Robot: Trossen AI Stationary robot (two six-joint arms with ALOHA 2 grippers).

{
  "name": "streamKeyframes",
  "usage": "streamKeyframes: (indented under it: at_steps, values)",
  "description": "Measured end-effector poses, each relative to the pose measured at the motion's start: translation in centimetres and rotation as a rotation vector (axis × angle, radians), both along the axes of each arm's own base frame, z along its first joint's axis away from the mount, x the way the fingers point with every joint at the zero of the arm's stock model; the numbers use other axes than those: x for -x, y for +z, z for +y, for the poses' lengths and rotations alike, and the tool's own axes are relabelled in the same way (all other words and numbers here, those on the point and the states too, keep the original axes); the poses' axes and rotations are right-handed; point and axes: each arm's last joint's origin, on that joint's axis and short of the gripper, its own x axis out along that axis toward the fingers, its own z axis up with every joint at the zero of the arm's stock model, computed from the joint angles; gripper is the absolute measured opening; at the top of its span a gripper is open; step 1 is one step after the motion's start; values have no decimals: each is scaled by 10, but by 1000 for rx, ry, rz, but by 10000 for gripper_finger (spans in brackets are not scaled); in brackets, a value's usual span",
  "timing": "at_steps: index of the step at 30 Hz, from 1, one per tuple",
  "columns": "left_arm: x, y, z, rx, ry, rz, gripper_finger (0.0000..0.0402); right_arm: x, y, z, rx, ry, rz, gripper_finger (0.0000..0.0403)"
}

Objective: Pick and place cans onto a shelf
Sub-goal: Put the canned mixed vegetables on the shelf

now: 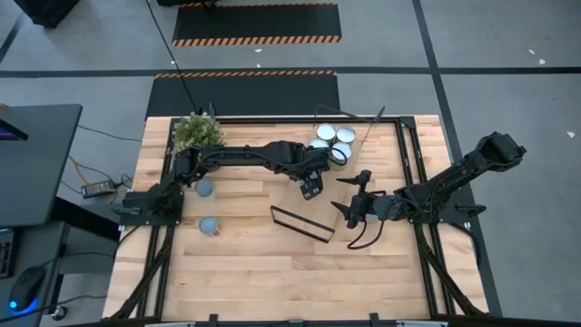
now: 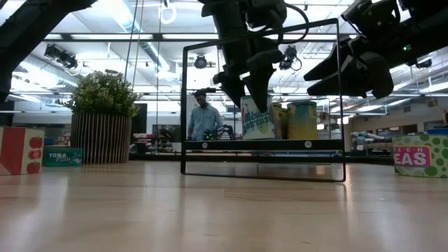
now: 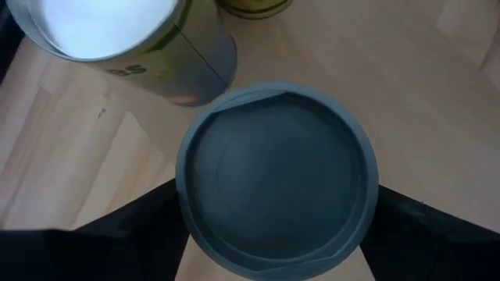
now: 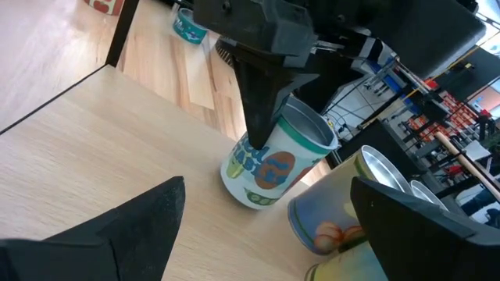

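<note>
**Left arm gripping a can beside the cluster**

A can is sitting pinched between the fingers of the left end effector, upright on the shelf just beside the other cans at the far side. The right wrist view is showing this best: the dark fingers are coming down on the can's rim and side, and the can is standing with its base on the wood, so it is probably being lifted or set down. The left wrist view is looking straight down on the can's dark round top, held between the two fingers, with a taller pale-topped can close behind it.

The shelf is reaching from near the table's middle to the far side, close to the left end effector and under the cluster. In the low view its near end is standing between the camera and the cans, its black frame outlining them.

The right end effector is hovering just beside the shelf, fingers spread wide and holding nothing, likely waiting.

Two more cans are resting near the plant on the left. A person is standing in the room behind.
</note>
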Motion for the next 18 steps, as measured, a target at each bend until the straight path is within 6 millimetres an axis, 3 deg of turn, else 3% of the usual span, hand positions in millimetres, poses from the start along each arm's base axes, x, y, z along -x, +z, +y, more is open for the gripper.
streamKeyframes:
  at_steps: [7,13,18]
  values:
    - [0,0,0,-1,9,-2,321,0,0,0,0,0,0,372]
    - [0,0,-1,14,-22,2,391,0,0,0,-1,0,0,372]
    - [0,2,-1,-1,-65,18,383,0,0,0,-3,0,-1,372]
